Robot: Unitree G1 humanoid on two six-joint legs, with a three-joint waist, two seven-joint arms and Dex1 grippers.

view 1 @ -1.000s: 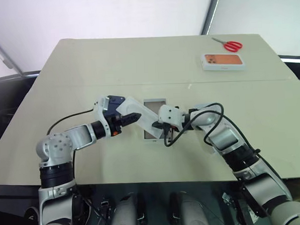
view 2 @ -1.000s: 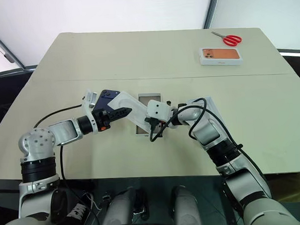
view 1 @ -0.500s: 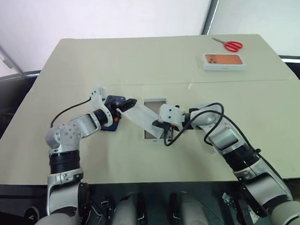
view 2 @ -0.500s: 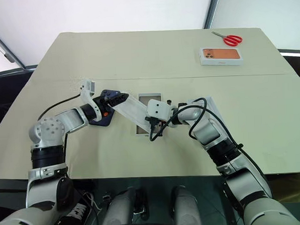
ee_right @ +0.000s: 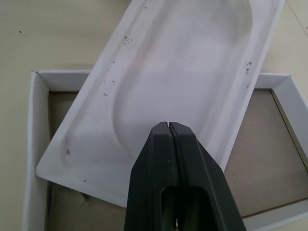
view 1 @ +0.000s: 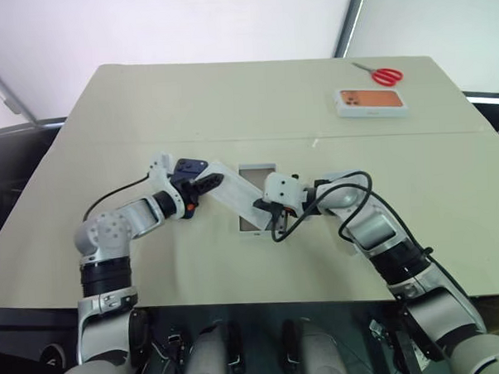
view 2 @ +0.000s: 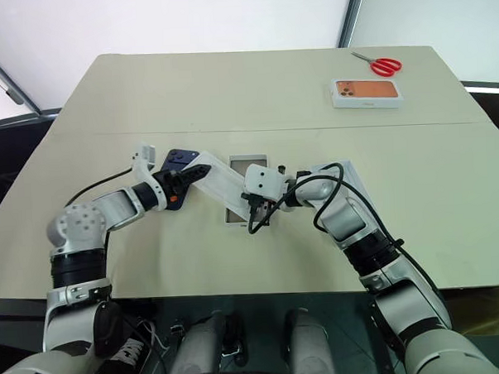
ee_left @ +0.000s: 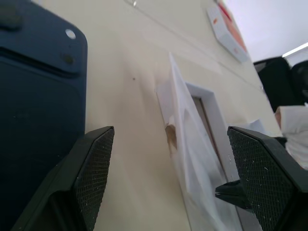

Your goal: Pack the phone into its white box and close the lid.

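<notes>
The phone (ee_left: 33, 115) lies flat on the table (view 1: 229, 97), just beside the left end effector (ee_left: 168, 183), whose fingers stand wide apart. The white box (ee_right: 33, 144) sits open under the right end effector (ee_right: 169, 127), pinched shut over a white insert (ee_right: 183, 72) slanting across the box.

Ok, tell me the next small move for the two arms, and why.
Probably lift the insert clear of the white box with the right pincer, which is shut on the insert's near edge. The insert lies tilted across the open box, covering the brown floor where the phone must go. The left pincer stands open beside the phone, which lies on the table.
</notes>
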